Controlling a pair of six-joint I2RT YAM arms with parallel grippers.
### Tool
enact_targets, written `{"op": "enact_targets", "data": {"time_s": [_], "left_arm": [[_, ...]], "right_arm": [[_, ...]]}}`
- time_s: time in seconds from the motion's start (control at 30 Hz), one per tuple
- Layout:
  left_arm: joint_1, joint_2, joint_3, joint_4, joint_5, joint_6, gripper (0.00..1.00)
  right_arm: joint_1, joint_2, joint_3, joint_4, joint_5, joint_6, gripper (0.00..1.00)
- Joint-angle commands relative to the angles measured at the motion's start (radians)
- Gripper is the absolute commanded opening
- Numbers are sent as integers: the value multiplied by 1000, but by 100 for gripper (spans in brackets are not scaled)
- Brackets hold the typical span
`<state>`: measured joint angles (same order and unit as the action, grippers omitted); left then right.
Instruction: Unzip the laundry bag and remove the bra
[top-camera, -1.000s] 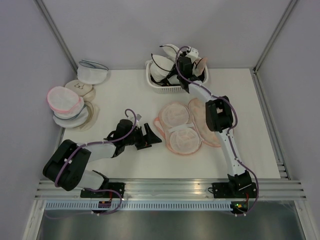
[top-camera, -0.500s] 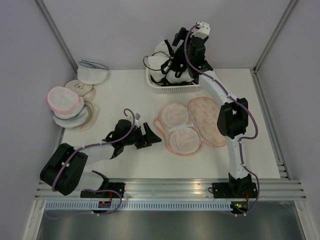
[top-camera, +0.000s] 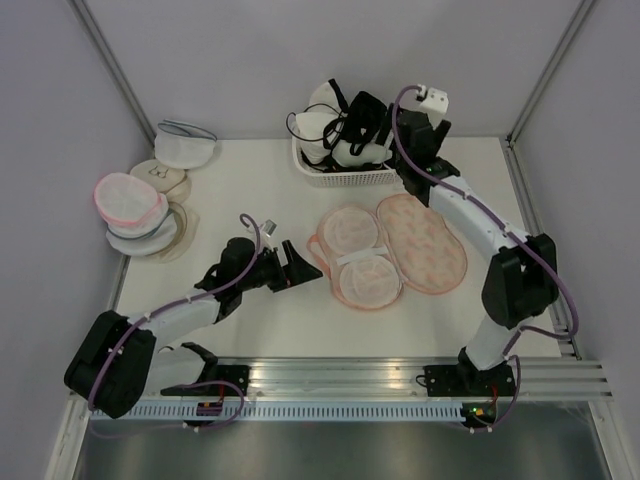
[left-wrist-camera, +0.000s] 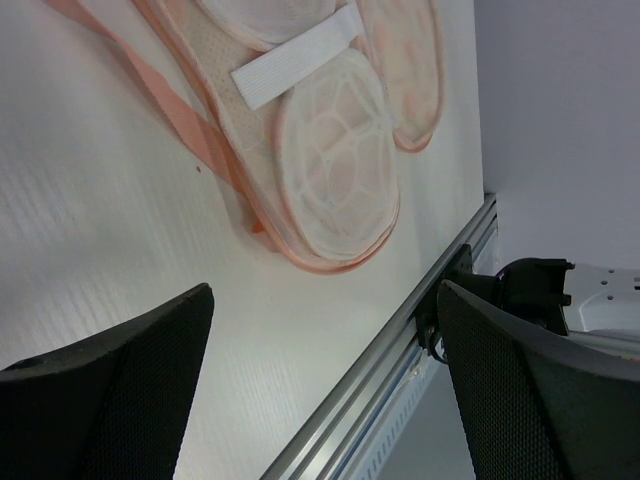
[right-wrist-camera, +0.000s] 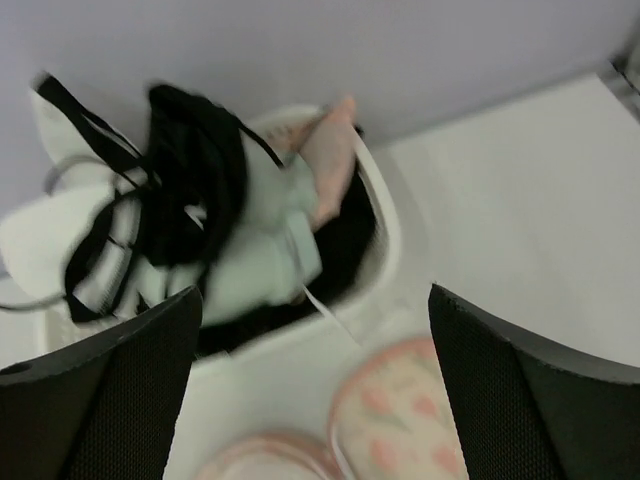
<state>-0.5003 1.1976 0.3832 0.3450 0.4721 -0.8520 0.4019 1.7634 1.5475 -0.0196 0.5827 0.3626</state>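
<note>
Top external view: holding the left tool (top-camera: 300, 268) low by the surface (top-camera: 250, 190) with jaws spread wide, pinching nothing; not managing to tell whether resting on it or hovering. Aiming it at a peach-trimmed mesh piece (top-camera: 355, 258) lying just ahead of the fingertips, near but apart. Finding the laundry bag (top-camera: 422, 245) beyond that piece, farther from the left tool, lying flat and touching the piece along one edge; failing to make out whether joined there or merely side by side, or to read the zip as done up or undone. Holding the right tool (top-camera: 408, 133) above the basket (top-camera: 345, 178), well past the bag, with jaws likewise splayed and gripping nothing. Spotting the bra (top-camera: 318, 128) heaped in that basket, just ahead of and below the right tool, partly buried among other garments.

Left wrist view: cropping the laundry bag at the top edge, with both fingers (left-wrist-camera: 110, 400) filling the lower corners.

Right wrist view: blurring heavily, cutting the bra off at the left edge beside a black bra (right-wrist-camera: 195, 175), with straps and pale cups tangling beyond telling apart.
</note>
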Motion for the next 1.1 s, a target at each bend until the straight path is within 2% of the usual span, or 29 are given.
{"op": "enact_targets", "data": {"time_s": [0.0, 0.2, 0.3, 0.4, 0.53, 0.77, 0.8, 0.97, 1.0, 1.07], "left_arm": [[2, -45, 2, -23, -1, 7, 96], [0, -122, -7, -75, 2, 19, 96], [0, -168, -4, -119, 2, 33, 99], [0, -200, -4, -162, -9, 45, 99], [0, -208, -17, -172, -10, 39, 100], [0, -254, -47, -193, -44, 14, 100], [0, -259, -38, -207, -49, 19, 100], [0, -282, -27, -244, -69, 25, 100], [0, -285, -27, -247, -73, 25, 100], [0, -280, -26, -247, -79, 24, 100]], "right_arm": [[2, -171, -218, -167, 127, 110, 98], [-27, -352, -556, -380, 262, 274, 98], [-121, -429, -698, -454, 226, 350, 98], [-161, -542, -840, -424, 169, 369, 98], [-187, -645, -934, -425, 157, 420, 98], [-248, -595, -942, -373, 16, 411, 97], [-255, -585, -952, -361, -7, 414, 91], [-259, -545, -977, -316, -84, 444, 75], [-258, -548, -994, -307, -92, 446, 65], [-259, -558, -1009, -292, -106, 452, 60]]}}
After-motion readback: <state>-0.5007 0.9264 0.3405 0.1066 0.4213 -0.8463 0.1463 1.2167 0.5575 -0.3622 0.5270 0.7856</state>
